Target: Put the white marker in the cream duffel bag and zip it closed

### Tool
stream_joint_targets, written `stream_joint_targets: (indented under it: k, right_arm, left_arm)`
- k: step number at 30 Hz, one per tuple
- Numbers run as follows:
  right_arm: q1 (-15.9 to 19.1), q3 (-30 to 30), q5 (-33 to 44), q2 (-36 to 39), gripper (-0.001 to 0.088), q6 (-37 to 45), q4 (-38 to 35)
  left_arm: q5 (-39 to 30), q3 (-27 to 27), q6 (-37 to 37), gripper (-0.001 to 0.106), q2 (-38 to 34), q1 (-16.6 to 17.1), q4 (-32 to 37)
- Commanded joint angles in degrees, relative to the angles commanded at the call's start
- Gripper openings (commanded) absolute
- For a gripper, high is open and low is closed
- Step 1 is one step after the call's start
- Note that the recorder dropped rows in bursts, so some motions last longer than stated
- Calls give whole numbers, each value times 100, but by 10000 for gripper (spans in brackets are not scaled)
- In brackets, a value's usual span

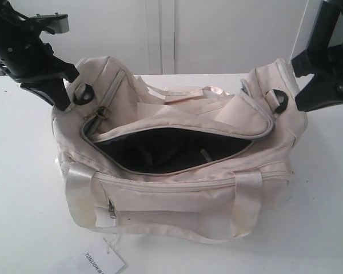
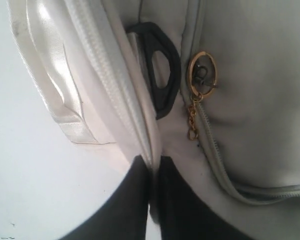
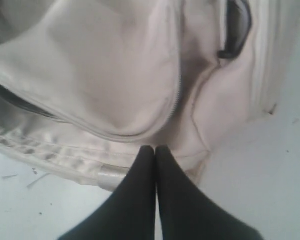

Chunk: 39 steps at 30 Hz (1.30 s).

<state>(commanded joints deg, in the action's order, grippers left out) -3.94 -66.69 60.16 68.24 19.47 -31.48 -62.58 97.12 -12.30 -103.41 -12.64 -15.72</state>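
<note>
The white marker (image 1: pixel 204 154) first: only a pale sliver shows against the dark lining, low inside the opening, and that is probably it, though it is too small to be sure. Around it the cream duffel bag (image 1: pixel 177 197) sits on the white surface (image 1: pixel 23 200) with its mouth gaping and the curved zip not yet run. The gold ring pull (image 2: pixel 202 70) hangs at the left end of the track, just beside the black end ring (image 2: pixel 160 75).

Now the left fingers (image 2: pixel 135 195): they are clamped together on a ridge of cream fabric at that end seam, with a strip of the cloth caught between the tips. That looks like an anchoring grip, holding the end taut so the slider can travel.

Over at the far end, the right fingers (image 3: pixel 140 195) are pressed tight against each other with nothing visible between them, tips right at the bag's end panel. Whether they actually touch the fabric cannot be told.

A white paper tag (image 1: pixel 100 262) lies on the surface at the front, apart from the action.
</note>
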Motion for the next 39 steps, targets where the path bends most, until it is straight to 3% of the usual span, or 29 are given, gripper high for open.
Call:
stream_joint_targets:
  k: [6,14,18,21,28,35,39]
  right_arm:
    - [0,0,-214,-290,0,231,-647]
    - [-28,9,-380,-183,0,1319,-2795]
    - [-267,9,-274,77,0,1334,-3392]
    - [-554,9,-330,348,0,1520,-3686]
    - [-1531,-16,-1393,947,0,1468,-3340]
    - [-2437,-598,-1826,1747,0,-126,-1336]
    - [-2728,-1138,-1868,2198,0,-615,-914]
  left_arm:
    - [8,0,-320,0,11,0,-704]
    - [23,0,-634,0,11,53,-1277]
    - [-49,0,-849,0,11,248,-1770]
    - [-138,0,-910,0,11,353,-1757]
    - [-189,0,-965,0,11,393,-1736]
    - [-203,0,-965,0,11,393,-1725]
    - [-207,0,-976,0,11,393,-1725]
